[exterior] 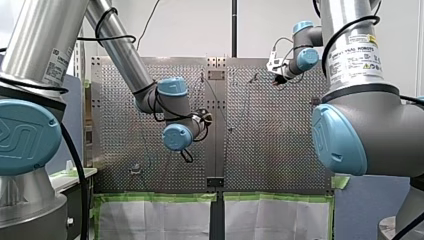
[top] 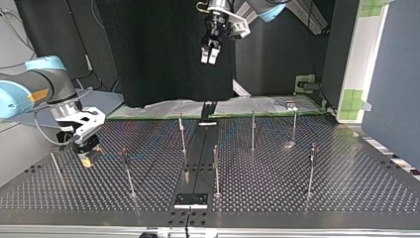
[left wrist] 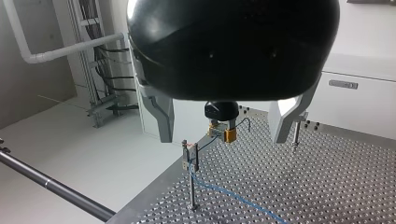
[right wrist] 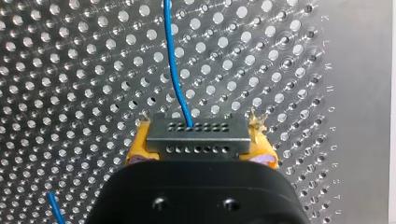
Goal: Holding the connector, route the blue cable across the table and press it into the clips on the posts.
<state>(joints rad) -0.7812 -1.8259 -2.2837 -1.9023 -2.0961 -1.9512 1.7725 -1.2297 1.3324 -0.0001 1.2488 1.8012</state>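
My right gripper (right wrist: pixel 198 154) has yellow pads and is shut on the grey connector (right wrist: pixel 198 135). The blue cable (right wrist: pixel 173 60) runs out of the connector over the perforated table. In the top view my right gripper (top: pixel 86 148) is low over the table at the left, beside a post (top: pixel 128 171). In the left wrist view the held connector (left wrist: pixel 223 133) shows ahead, past a post with a clip (left wrist: pixel 190 156); the blue cable (left wrist: pixel 233 196) runs through that clip. My left gripper (left wrist: pixel 224 123) hangs high above the table, open and empty, also in the top view (top: pixel 210 53).
Several thin posts stand across the table (top: pixel 346 188), among them one at the middle (top: pixel 215 168) and others at the back (top: pixel 252 130) and the right (top: pixel 311 168). A black strip (top: pixel 193 163) runs down the middle. A black curtain hangs behind.
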